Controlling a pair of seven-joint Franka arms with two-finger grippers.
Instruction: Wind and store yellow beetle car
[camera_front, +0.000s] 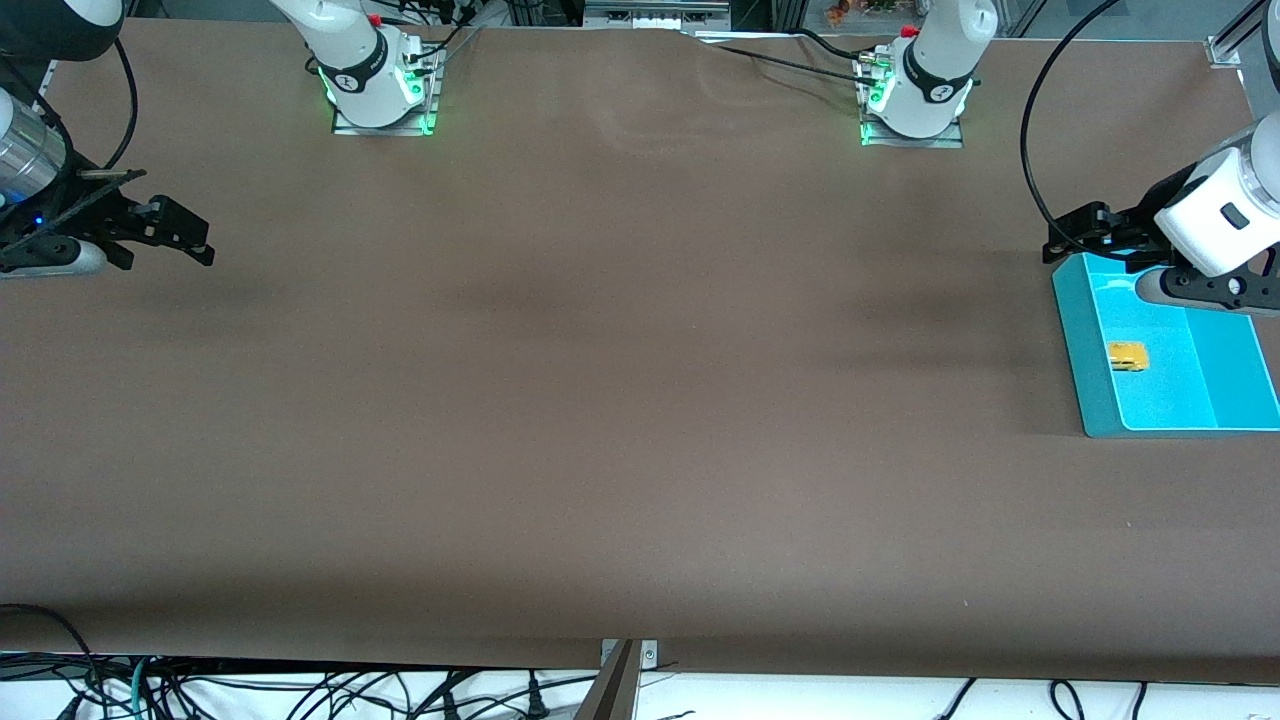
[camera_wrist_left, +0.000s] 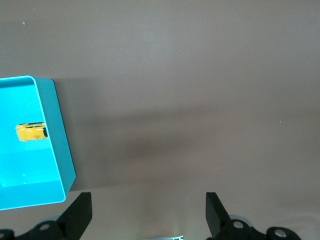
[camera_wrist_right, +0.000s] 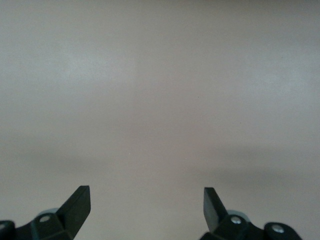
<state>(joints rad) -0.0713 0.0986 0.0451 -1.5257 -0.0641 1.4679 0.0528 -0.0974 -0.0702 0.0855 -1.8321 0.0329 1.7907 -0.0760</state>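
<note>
The yellow beetle car (camera_front: 1127, 357) lies on the floor of a teal bin (camera_front: 1085, 360) at the left arm's end of the table. It also shows in the left wrist view (camera_wrist_left: 31, 132), inside the bin (camera_wrist_left: 59, 140). My left gripper (camera_front: 1072, 232) is open and empty, over the bin's edge that lies farther from the front camera; its own view shows it (camera_wrist_left: 147, 212) over bare table beside the bin. My right gripper (camera_front: 190, 240) is open and empty at the right arm's end of the table, with only bare table in its own view (camera_wrist_right: 146, 207).
The brown table top (camera_front: 620, 380) stretches between the two arms. Both arm bases (camera_front: 380, 90) stand along the table's edge farthest from the front camera. Cables (camera_front: 300, 690) hang below the table's near edge.
</note>
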